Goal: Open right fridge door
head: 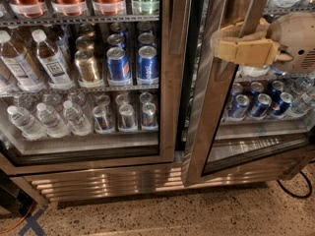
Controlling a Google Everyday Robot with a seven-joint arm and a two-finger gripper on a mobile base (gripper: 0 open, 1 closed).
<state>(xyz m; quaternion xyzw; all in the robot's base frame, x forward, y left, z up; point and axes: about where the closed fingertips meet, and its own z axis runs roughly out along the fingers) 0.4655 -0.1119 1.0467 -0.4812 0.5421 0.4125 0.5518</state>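
Observation:
The fridge point(98, 180) is a steel two-door cooler with shelves of cans and bottles. Its right fridge door point(209, 117) stands ajar, its near edge swung out from the centre post with a dark gap behind it. My gripper point(221, 41), with tan fingers point(246, 52) on a white wrist, reaches in from the right edge at the height of the upper shelf. It is shut on the door's vertical steel bar handle point(257, 6). Part of the handle is hidden behind the fingers.
The left glass door point(167, 82) is closed, fronting water bottles point(49, 58) and blue Pepsi cans point(146, 63). A black cable point(294, 191) loops on the speckled floor at the right. An orange cord and blue tape point(27, 220) lie at the bottom left.

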